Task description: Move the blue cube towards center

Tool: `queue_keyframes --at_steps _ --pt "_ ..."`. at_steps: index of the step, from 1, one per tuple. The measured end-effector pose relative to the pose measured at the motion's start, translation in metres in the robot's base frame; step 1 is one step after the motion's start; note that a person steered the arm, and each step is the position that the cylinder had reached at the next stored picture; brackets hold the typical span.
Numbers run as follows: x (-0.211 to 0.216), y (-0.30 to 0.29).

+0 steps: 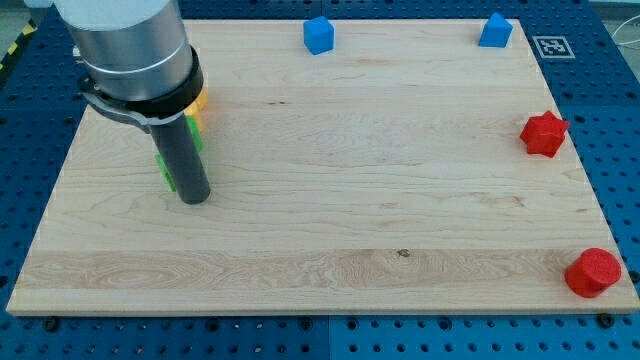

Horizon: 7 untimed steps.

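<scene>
Blue cube (318,35) sits well up-right of my tip (195,198); green block (165,165) touching rod; no hand fitted, grasp state cannot be told

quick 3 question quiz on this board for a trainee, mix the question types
1. True or false: my tip touches the blue cube.
2. Which block sits lowest at the view's right? A red star B red cylinder C blue block
3. Fill in: green and yellow blocks show partly behind the ____.

Key: 1 false, the tip is far off at the view's left. 2 B. 3 rod.
</scene>
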<state>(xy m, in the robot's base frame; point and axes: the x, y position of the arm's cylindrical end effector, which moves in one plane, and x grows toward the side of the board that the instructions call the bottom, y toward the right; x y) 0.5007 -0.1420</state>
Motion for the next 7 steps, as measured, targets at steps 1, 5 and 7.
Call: queue_keyframes --at_steps 1,5,7 --pt "-0.005 0.001" --pt "-0.025 0.027" --pt "-0.1 0.063"
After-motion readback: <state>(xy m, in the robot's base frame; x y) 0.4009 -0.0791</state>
